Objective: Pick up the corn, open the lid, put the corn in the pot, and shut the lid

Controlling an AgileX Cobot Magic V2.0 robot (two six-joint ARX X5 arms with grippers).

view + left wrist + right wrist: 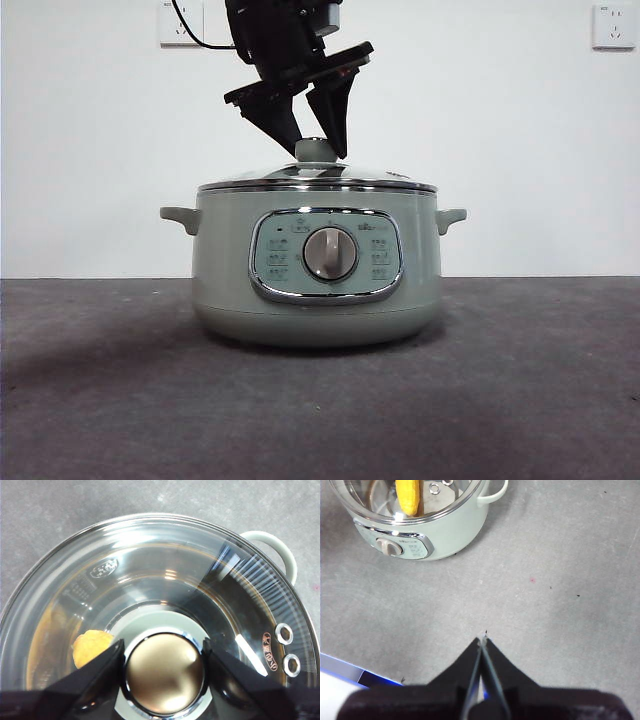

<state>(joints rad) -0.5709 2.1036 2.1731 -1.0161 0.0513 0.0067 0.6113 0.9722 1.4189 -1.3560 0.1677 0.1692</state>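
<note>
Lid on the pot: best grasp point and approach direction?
Grip the lid by its round knob, coming straight down from above. The knob stands upright at the dome's centre, the only raised part; glass and rim sit flush on the pot. The left gripper already straddles it, one jaw on each side.

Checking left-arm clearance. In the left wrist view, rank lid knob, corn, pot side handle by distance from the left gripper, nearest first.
Left gripper:
1. Lid knob: between the jaws, at the lid's centre.
2. Corn: under the glass, just beside one jaw.
3. Pot side handle: outside the rim, farthest.
</note>
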